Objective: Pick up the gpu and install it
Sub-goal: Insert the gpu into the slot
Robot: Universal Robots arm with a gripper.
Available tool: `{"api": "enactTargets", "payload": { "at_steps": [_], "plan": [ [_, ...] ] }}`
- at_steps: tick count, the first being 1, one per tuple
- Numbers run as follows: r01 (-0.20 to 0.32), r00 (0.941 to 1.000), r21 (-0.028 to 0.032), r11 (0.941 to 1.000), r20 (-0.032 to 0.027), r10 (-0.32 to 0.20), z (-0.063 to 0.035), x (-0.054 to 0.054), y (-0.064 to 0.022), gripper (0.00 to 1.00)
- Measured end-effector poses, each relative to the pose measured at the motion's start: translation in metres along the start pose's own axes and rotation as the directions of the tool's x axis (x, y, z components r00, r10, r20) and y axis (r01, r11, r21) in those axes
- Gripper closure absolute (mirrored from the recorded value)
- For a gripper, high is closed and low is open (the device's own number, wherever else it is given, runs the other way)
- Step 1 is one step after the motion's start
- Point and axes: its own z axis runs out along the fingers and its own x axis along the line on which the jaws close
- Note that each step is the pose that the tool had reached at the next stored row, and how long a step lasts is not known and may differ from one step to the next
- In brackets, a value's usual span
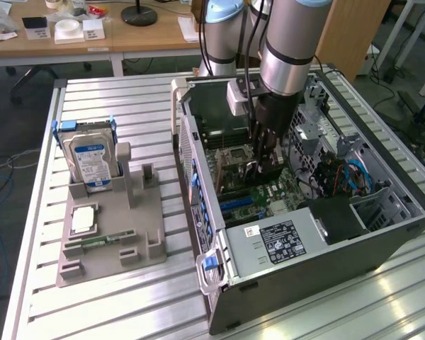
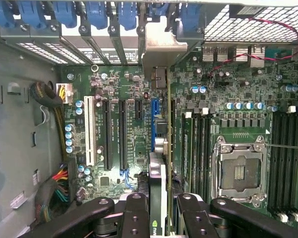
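Black two-finger end effector [image 2: 161, 212] clamped on slim black gpu [image 2: 157, 181] with silver end bracket [image 2: 161, 48], edge-on over long blue motherboard slot [image 2: 154, 118]. I'd keep it square, lower straight, press evenly.

The gpu [image 2: 158, 193], slim and black-faced, stood on edge above the motherboard [image 2: 114, 99], at the exterior view's three o'clock from the hard drive [image 1: 92, 161].
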Motion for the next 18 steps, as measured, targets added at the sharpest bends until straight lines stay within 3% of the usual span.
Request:
{"api": "enactTargets", "payload": {
  "at_steps": [7,18],
  "plan": [
    [0.0,1.0,0.0,1.0,0.0,0.0,0.0082,0.0,0.0019,0.73],
    [0.0,1.0,0.0,1.0,-0.0001,0.0,0.012,0.002,0.0045,0.73]
  ]
}}
